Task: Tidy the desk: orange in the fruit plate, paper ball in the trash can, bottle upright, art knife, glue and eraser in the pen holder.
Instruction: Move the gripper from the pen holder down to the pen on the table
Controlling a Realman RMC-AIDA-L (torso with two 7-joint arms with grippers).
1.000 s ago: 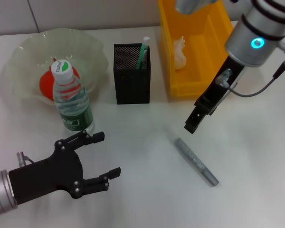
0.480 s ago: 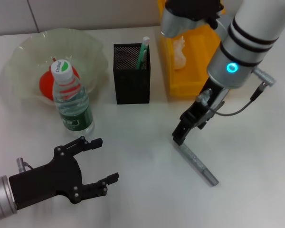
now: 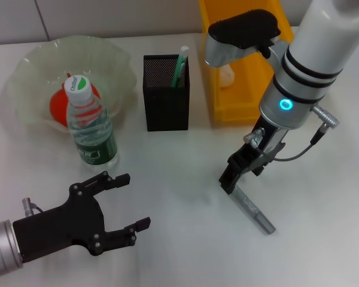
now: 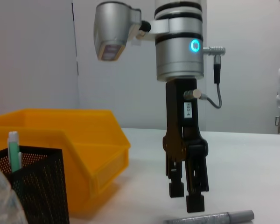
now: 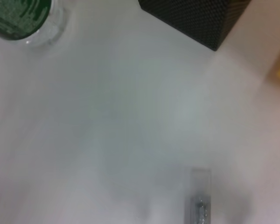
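The grey art knife (image 3: pixel 249 206) lies flat on the table right of centre. My right gripper (image 3: pixel 230 179) hangs just over its upper end, fingers wide open and empty; the left wrist view shows this gripper (image 4: pixel 186 198) above the knife (image 4: pixel 210 217). The orange (image 3: pixel 60 109) rests in the pale-green fruit plate (image 3: pixel 24 72). In front of the plate the bottle (image 3: pixel 93 128) stands upright. A green-white glue stick (image 3: pixel 180 64) pokes from the black mesh pen holder (image 3: pixel 166 95). The paper ball (image 3: pixel 227 74) lies in the yellow trash can (image 3: pixel 251 89). The eraser is out of view. My left gripper (image 3: pixel 127 201) is open at lower left.
The right arm's forearm and camera housing (image 3: pixel 242 33) overhang the trash can. The right wrist view shows the bottle's base (image 5: pixel 23 18), a corner of the pen holder (image 5: pixel 196 18) and the knife's tip (image 5: pixel 199 200). Bare table lies between the two grippers.
My right gripper has come down and leftward from near the trash can to the upper end of the art knife. The left gripper has barely shifted.
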